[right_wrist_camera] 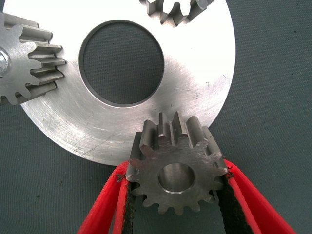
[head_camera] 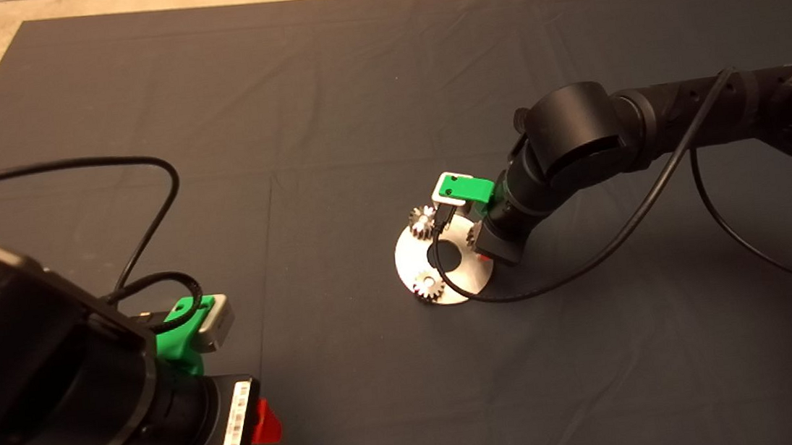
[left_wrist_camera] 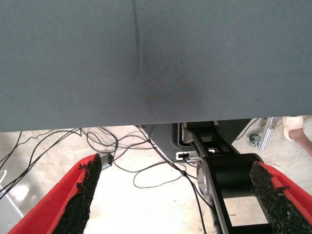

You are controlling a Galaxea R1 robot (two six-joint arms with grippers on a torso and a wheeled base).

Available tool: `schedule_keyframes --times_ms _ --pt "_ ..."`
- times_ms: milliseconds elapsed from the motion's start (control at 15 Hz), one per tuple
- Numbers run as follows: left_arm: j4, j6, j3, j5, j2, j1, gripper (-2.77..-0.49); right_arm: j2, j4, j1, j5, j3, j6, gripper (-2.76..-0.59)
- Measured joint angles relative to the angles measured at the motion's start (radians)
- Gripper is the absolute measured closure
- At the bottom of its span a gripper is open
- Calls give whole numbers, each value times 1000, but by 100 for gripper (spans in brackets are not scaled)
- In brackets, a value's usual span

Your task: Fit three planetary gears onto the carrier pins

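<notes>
two planetary gears sit on the disc; right end effector grips a third.

The right claw hangs over the disc's edge on the surface, its two fingers pressed on either side of a gear that stands between them. Just beyond the held gear lies the disc's centre hole. Past the hole, to one side, a second gear sits on a pin; further off, at the disc's far rim, rests a third gear. The left claw waits well apart at the surface's near edge, fingers spread, above the floor.
</notes>
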Motion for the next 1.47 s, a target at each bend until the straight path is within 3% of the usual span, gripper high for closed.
schedule_keyframes --times_ms 933,1467 --pt "0 0 0 0 0 0 -217 0 -1 -1 -2 0 73 -101" --pt "0 0 0 0 0 0 -217 0 0 0 -2 1 73 -101"
